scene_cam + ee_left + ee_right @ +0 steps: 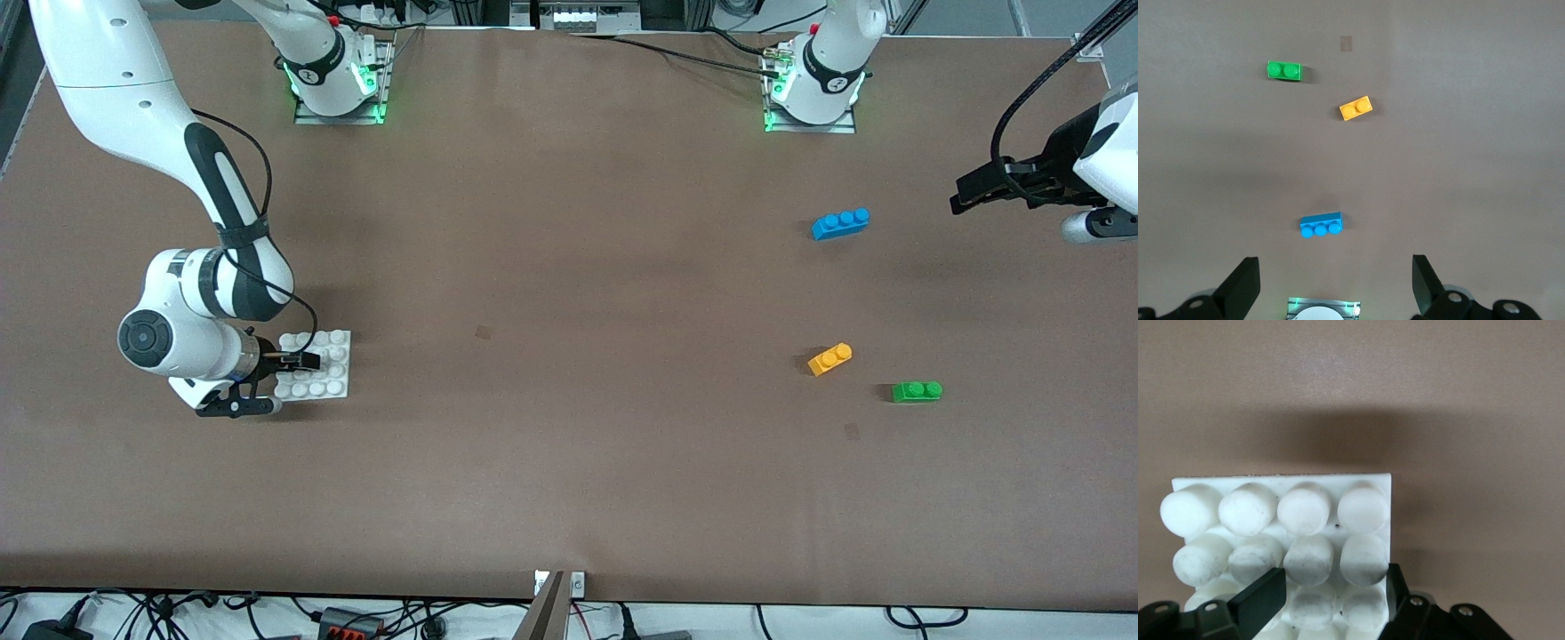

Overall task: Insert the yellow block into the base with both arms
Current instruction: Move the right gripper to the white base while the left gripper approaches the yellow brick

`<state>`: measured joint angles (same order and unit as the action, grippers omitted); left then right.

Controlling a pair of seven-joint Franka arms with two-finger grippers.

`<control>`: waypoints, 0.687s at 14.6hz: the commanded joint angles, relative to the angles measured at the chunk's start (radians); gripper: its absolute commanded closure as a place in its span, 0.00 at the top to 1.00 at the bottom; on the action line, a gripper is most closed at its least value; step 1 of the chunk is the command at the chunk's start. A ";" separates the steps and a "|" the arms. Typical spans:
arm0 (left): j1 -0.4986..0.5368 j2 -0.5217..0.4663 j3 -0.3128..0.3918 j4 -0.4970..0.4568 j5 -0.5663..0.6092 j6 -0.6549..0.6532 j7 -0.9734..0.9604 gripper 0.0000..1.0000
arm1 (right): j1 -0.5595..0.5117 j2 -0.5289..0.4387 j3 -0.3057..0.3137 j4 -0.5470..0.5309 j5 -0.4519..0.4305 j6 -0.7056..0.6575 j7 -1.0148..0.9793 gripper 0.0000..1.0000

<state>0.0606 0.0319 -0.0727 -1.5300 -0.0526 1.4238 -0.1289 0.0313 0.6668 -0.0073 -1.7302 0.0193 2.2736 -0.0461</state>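
Observation:
The white studded base [341, 391] lies flat on the table at the right arm's end. My right gripper [302, 362] is down on it. In the right wrist view the base [1281, 482] fills the frame, and the right gripper [1331, 577] is closing on it: one finger presses the plate's side edge, the other sits between stud rows. The yellow block [829, 359] lies on the table toward the left arm's end, also seen as the yellow block [1356, 108]. My left gripper [965, 191] hangs open and holds nothing over that end, its jaws spread wide in the left gripper [1335, 267] view.
A blue three-stud brick [840, 223] lies farther from the front camera than the yellow block. A green two-stud brick [917, 391] lies just nearer, beside it. Both show below the left wrist: blue brick [1321, 225], green brick [1285, 70]. The arm bases stand along the table's back edge.

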 commanded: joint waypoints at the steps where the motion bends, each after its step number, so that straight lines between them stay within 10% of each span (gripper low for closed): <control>1: 0.002 -0.006 -0.009 -0.004 -0.020 0.003 0.012 1.00 | -0.001 0.020 0.003 0.003 0.007 0.014 0.000 0.53; 10: -0.018 0.058 -0.015 -0.006 -0.021 -0.026 0.029 1.00 | -0.007 0.022 0.003 0.004 0.007 0.010 -0.015 0.52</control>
<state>0.0550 0.0852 -0.0826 -1.5337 -0.0547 1.4118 -0.1234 0.0298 0.6644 -0.0079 -1.7302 0.0195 2.2688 -0.0492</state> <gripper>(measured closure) 0.000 0.374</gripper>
